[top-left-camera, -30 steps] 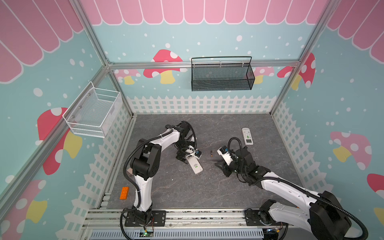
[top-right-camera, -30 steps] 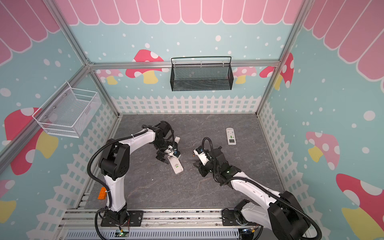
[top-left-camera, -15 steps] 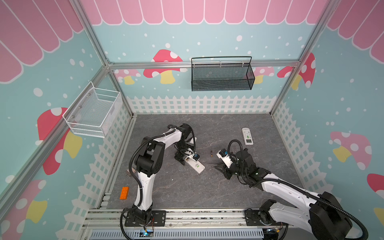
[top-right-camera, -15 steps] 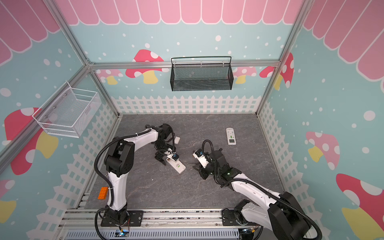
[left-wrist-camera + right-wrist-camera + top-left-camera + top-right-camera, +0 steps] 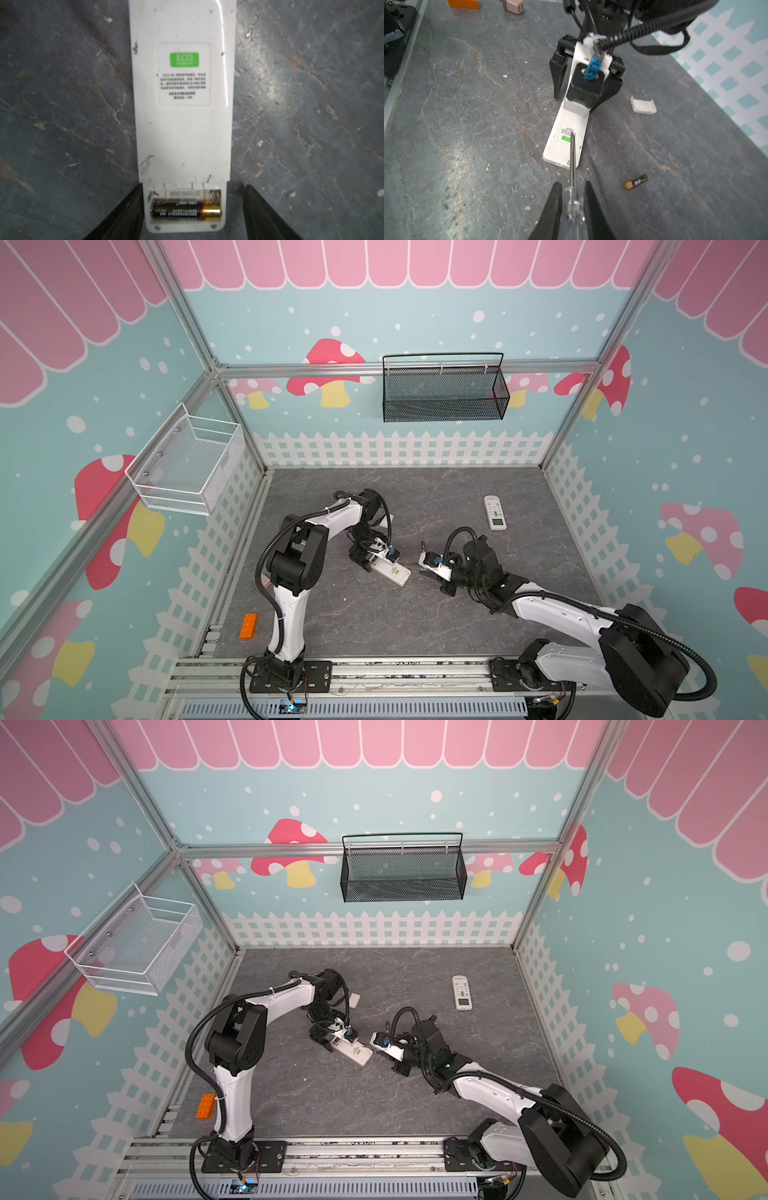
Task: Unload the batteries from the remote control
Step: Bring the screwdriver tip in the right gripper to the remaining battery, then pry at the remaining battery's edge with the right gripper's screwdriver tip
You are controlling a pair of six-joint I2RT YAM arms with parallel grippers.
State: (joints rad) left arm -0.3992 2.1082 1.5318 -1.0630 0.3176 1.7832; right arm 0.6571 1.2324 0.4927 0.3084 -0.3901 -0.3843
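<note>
- The white remote control (image 5: 390, 570) is lying face down near the middle of the grey table (image 5: 457, 622). Its free end is pointing to about 4 o'clock in both top views.
- The battery hole is showing at its other end. In the left wrist view, a battery (image 5: 186, 211) is sitting in it, black with a gold end. The slot beside it is looking empty, but the picture is blurry there.
- The left gripper (image 5: 192, 187) is standing over that end with its jaws apart, one on each side of the remote control. One of its fingers (image 5: 128, 214) is looking pressed to the side, and the other is leaving a gap. Both are getting cut off by the picture edge.
- In the top views, the wrist camera is partly hiding the battery hole.
- A loose battery (image 5: 635, 181) is lying on the table, at about 2 o'clock from the remote control.
- The right gripper (image 5: 573, 185) is squeezing the clear handle of a screwdriver (image 5: 574, 199), with its jaws clamped on it. The tip is hanging over the remote control's label, and I cannot tell if it is touching.
- A small white cover (image 5: 353, 1000) is lying at about 12 o'clock from the remote control, partly behind the left arm.
- A second remote (image 5: 494, 512) is lying face up at about 2 o'clock on the table.
- An orange block (image 5: 248, 625) is sitting at about 7 o'clock.
</note>
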